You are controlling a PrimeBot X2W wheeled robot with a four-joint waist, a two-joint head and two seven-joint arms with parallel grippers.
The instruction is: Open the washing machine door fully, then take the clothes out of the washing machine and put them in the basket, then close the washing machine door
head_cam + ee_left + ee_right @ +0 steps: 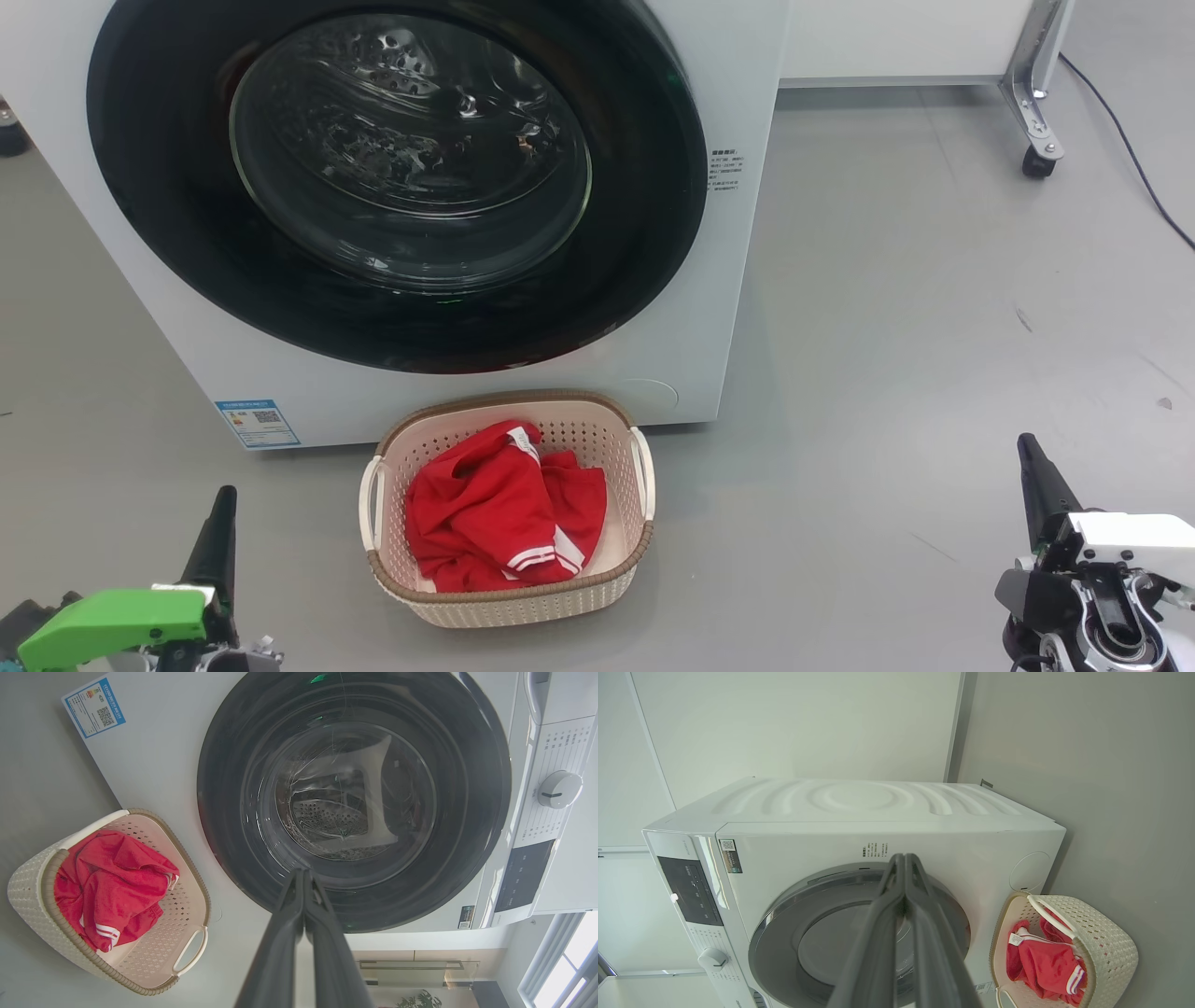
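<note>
With the door (411,168) looking shut and the clothes (495,518) in the basket (509,595), I judged the left gripper (222,509) and right gripper (1032,459), both closed and empty, should rest clear.

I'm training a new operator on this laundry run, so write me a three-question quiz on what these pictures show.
1. True or false: the washing machine door is closed.
2. Where do the clothes lie? A) in the drum B) in the basket C) on the floor
3. Fill in: the left gripper and the right gripper are both ____ and hold nothing.
Key: 1 true; 2 B; 3 shut.
</note>
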